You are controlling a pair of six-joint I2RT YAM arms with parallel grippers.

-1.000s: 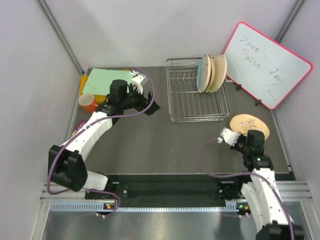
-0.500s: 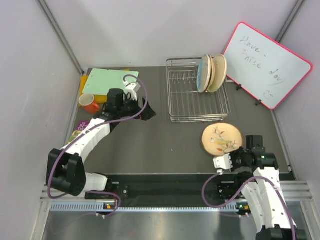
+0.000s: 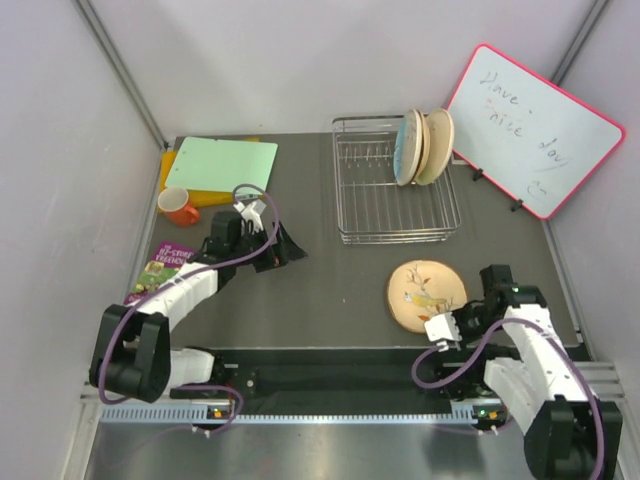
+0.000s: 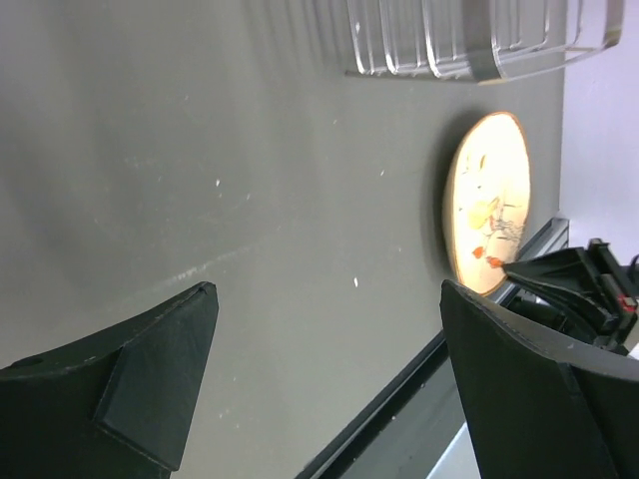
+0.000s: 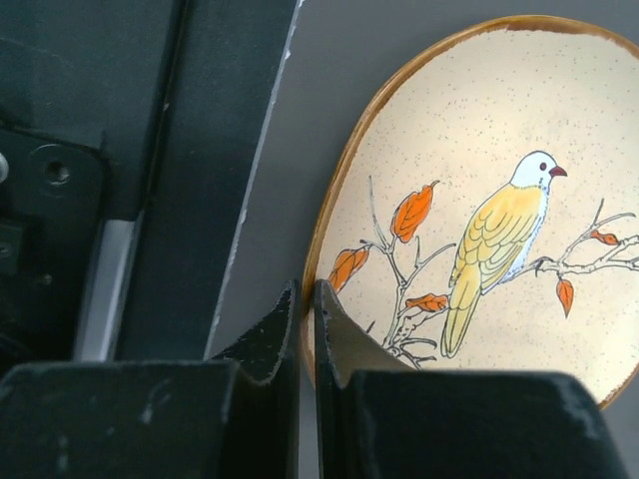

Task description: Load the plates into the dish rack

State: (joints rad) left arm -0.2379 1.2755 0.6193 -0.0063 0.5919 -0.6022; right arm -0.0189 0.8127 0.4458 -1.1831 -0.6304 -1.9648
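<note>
Dark table (image 3: 330, 290). At its back, a chrome dish rack (image 3: 395, 205) holds plates (image 3: 423, 147) standing on edge at its right end. Near the front, well apart, a peach plate (image 3: 427, 295) with a bird drawing; the right gripper (image 5: 308, 304) pinches its rim. The left gripper (image 4: 324, 289) hangs wide open, empty.

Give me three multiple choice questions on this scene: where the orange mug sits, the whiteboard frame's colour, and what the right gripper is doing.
1. Where is the orange mug? A beside the whiteboard; B in the right gripper; C left of the dish rack, by the green board.
2. Whiteboard frame colour? A pink; B blue; C green.
3. The right gripper is: A wide open; B shut on the bird plate's rim; C shut on the mug.
C, it stands beside that board; A, the border is pink; B, it pinches the rim.
</note>
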